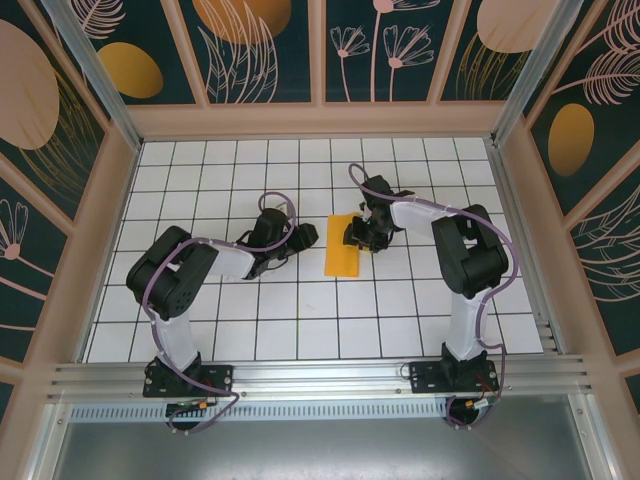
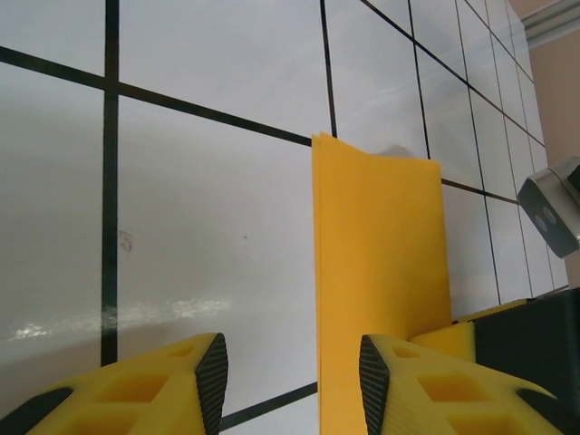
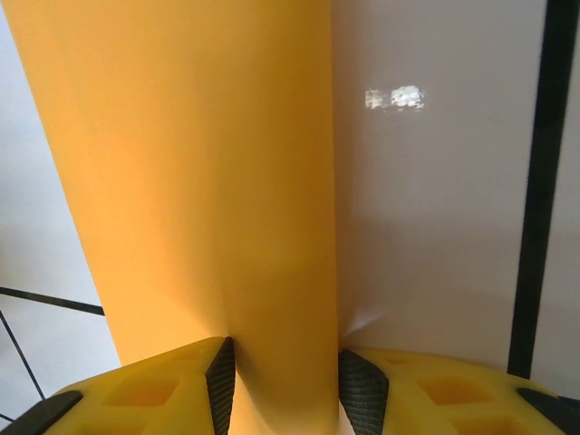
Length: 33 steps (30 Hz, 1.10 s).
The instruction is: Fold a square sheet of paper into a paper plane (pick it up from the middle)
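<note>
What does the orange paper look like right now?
The paper is thin, bright orange-yellow and smooth, folded into a narrow strip with stacked layers showing along one long edge. It lies on the white tiled table. The right gripper is open over the middle of the other long edge, the strip running between its fingers; whether they touch it is unclear. The left gripper, open too, sits just beside it.

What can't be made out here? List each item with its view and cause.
- Top external: the folded orange paper's upper part is hidden under the right end effector.
- Right wrist: the paper's near end runs off the bottom edge; pad contact can't be told.
- Left wrist: the paper's near right part sits behind a finger of the left end effector.
- Top external: creases and layers are too small.
</note>
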Motion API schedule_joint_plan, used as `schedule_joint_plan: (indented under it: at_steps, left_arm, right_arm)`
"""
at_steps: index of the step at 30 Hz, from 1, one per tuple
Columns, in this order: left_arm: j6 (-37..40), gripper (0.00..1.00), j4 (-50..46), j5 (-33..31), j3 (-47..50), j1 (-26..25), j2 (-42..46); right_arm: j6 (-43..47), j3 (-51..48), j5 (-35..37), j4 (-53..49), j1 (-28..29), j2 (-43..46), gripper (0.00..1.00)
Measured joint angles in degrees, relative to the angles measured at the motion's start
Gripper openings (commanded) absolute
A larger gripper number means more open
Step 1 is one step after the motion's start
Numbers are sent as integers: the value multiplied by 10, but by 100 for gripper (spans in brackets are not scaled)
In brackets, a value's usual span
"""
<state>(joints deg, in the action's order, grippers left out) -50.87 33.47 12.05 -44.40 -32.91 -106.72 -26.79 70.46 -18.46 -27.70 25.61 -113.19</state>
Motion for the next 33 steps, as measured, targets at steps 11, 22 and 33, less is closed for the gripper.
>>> schedule_joint_plan:
  at_steps: [11, 22, 33]
  left_arm:
    - [0, 43, 7, 31, -6, 0, -13]
    - [-3, 33, 8, 62, -33, 0, -35]
    - [-2, 20, -5, 98, -100, -24, -81]
  right_arm:
    - [19, 0, 0, -2, 0, 0, 44]
    - [25, 4, 0, -7, 0, -2, 44]
    - [25, 7, 1, -12, 0, -5, 44]
